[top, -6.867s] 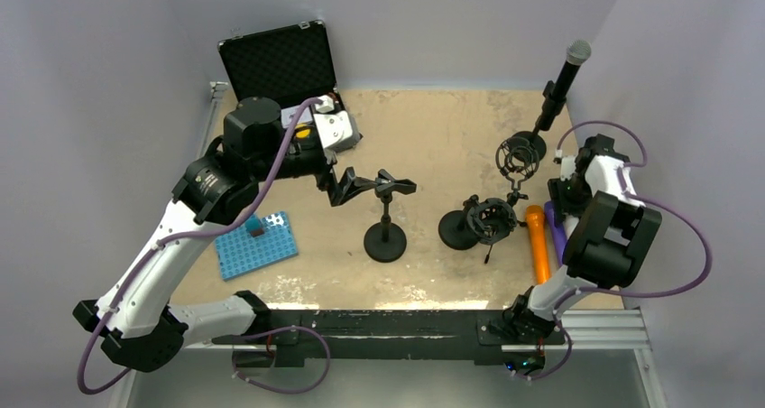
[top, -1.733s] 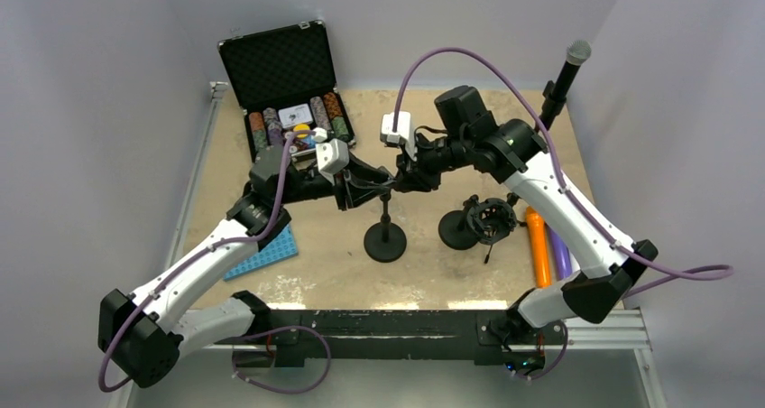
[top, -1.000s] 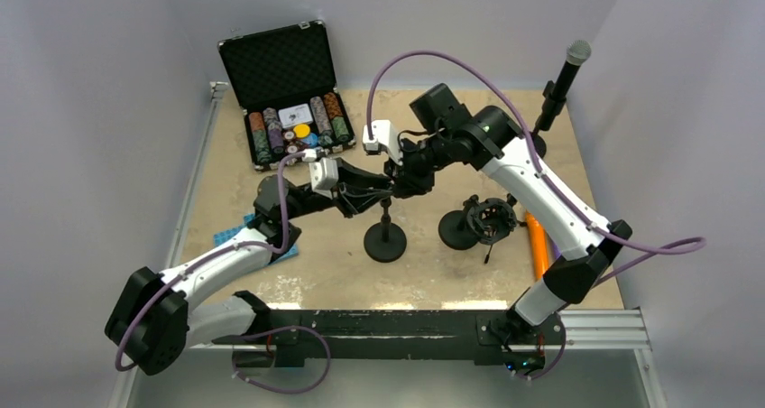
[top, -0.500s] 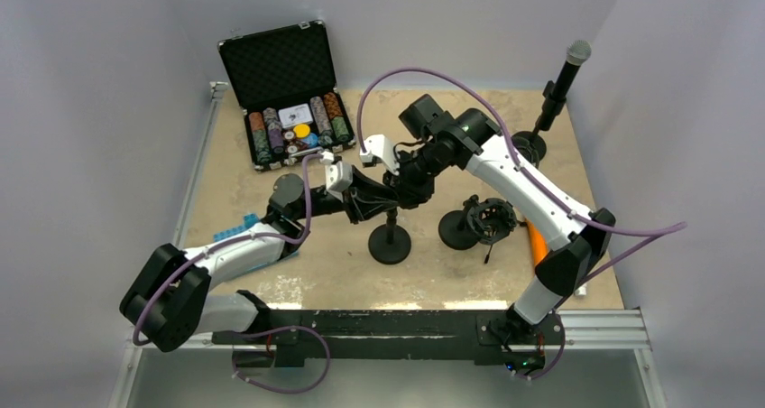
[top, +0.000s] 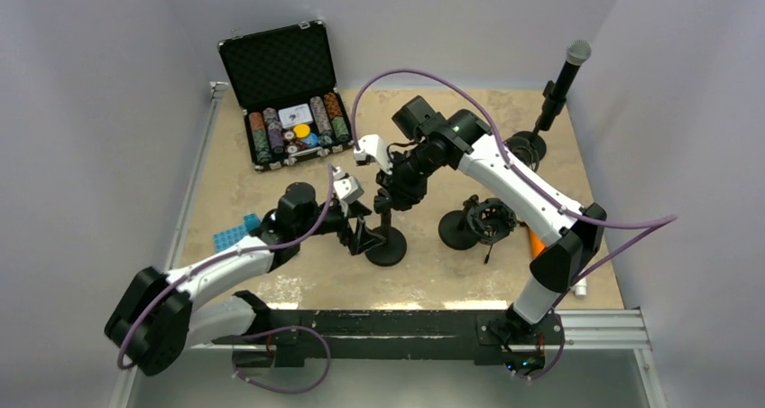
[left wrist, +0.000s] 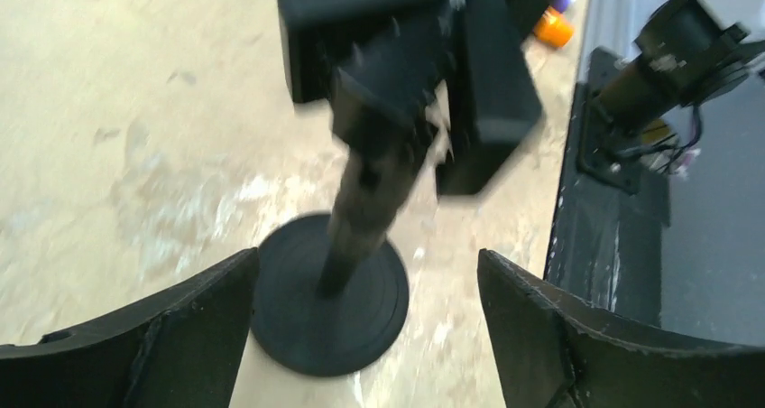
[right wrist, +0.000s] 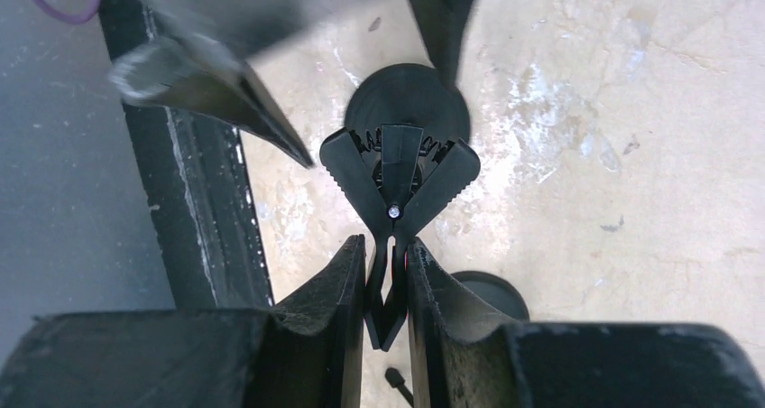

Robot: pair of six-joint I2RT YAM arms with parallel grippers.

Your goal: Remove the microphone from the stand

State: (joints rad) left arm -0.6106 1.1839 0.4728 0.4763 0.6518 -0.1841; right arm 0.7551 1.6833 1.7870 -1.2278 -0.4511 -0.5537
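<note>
Right jaws pinching stand clip from above; left jaws apart, low, facing stand base.

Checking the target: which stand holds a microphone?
The far right-corner stand, with a grey-headed black microphone upright in its clip; the centre clip stand and shock-mount stand hold none.

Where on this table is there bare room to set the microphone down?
Bare table runs along the near edge, between the clip stand's base and the front rail, and on the left between the chip case and the blue rack. The middle is crowded: that stand, the shock-mount stand, the left arm and the right arm.
</note>
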